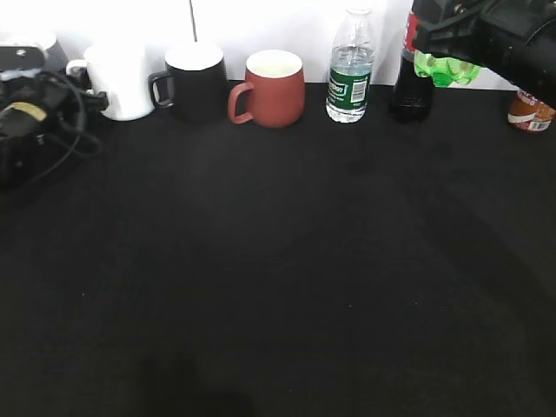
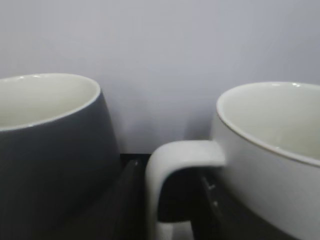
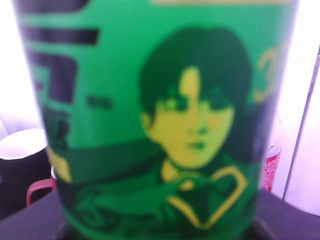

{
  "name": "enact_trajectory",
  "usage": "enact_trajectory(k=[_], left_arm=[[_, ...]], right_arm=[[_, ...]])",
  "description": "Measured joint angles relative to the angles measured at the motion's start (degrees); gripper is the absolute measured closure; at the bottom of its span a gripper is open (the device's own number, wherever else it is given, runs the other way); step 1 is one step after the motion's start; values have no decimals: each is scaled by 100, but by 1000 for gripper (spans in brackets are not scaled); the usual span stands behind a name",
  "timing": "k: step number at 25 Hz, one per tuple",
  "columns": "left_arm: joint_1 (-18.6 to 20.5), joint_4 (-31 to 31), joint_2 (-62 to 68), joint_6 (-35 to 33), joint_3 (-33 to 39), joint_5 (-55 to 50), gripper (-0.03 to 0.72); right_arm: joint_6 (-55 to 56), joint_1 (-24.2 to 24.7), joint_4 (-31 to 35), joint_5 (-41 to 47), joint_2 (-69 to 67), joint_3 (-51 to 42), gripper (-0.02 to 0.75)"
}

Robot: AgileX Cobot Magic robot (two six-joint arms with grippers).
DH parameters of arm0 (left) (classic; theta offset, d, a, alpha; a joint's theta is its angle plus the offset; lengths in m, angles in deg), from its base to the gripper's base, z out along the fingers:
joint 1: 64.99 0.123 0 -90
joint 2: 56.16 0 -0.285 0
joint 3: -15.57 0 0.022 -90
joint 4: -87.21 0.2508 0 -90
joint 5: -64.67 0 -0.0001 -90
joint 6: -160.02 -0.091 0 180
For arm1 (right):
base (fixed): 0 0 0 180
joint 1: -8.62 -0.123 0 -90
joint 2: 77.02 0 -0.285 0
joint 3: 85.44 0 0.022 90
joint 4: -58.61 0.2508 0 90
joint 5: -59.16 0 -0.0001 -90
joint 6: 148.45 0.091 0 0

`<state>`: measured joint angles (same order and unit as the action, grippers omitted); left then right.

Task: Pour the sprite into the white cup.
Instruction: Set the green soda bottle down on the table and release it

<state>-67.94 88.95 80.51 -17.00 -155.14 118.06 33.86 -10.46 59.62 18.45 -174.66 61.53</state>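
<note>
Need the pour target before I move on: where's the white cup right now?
In the exterior view, the white cup stands far left in the back row, beside the black mug, with the left tool beside it.

White cup beside grey mug — handle between.

A black table fills the exterior view from nine o'clock to three. Behind it at twelve o'clock stands a plain white wall, brightly and evenly lit.
</note>
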Motion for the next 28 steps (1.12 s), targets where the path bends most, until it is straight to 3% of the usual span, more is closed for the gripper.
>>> enact_trajectory(k=[4, 7, 9, 14, 20, 22, 26, 28], left_arm=[[-33, 234, -1196, 6, 1567, 74, 442], [-191, 278, -2712, 11, 2827, 52, 442], [-325, 329, -3674, 11, 3287, -447, 442], [-794, 350, -4948, 11, 3381, -1494, 442], [-850, 350, -4947, 11, 3381, -1555, 442], [-850, 350, -4947, 11, 3381, -1555, 442], [-850, 350, -4947, 11, 3381, -1555, 442], [-850, 350, -4947, 11, 3381, -1555, 442]], right_arm=[[-1445, 136, 1530, -84, 0, 0, 353], [-1573, 716, 1723, -369, -53, 0, 353], [-1505, 1059, 1762, -848, -527, 18, 353], [-1236, 1149, 1708, -1593, -2500, 855, 353], [-991, 1149, 1614, -1763, -4139, 2324, 353], [-980, 1149, 1597, -1847, -4249, 2427, 307], [-970, 1149, 1586, -1846, -4264, 2458, 141], [-970, 1144, 1586, -1777, -4156, 2265, 116]])
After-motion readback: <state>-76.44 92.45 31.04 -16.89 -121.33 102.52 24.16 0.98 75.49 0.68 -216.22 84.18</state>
